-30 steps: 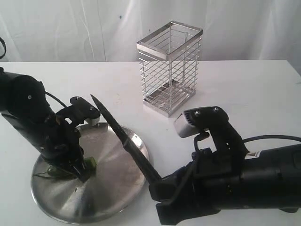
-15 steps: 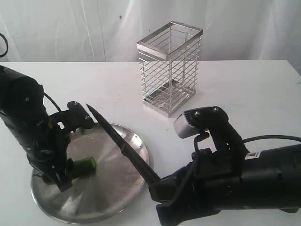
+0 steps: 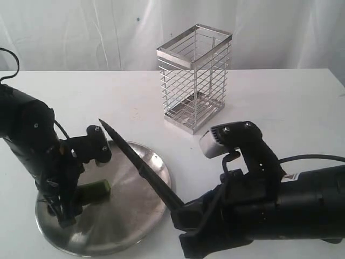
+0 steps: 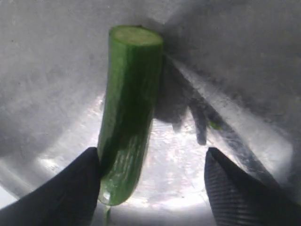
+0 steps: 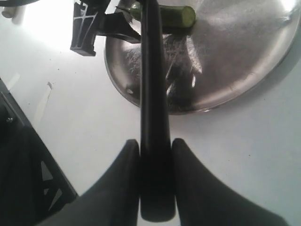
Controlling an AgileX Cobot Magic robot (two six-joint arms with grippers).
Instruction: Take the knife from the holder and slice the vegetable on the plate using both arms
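The dark green vegetable lies on the steel plate with its pale cut end toward the knife. My left gripper is down at its stem end and open. In the left wrist view the vegetable rests against one finger, while the other finger stands well clear of it on the plate. My right gripper is shut on the black handle of the knife. The knife slants up over the plate's right half, its tip above and beside the vegetable. The wire holder stands behind.
The holder is at the back centre of the white table, well apart from both arms. A tiny green scrap lies on the plate. The left arm's black module hangs over the plate's rim near the knife blade.
My left gripper has slid down-left along the vegetable to its stem end, uncovering the cut end. The knife tip has dropped slightly; the right arm has hardly moved.
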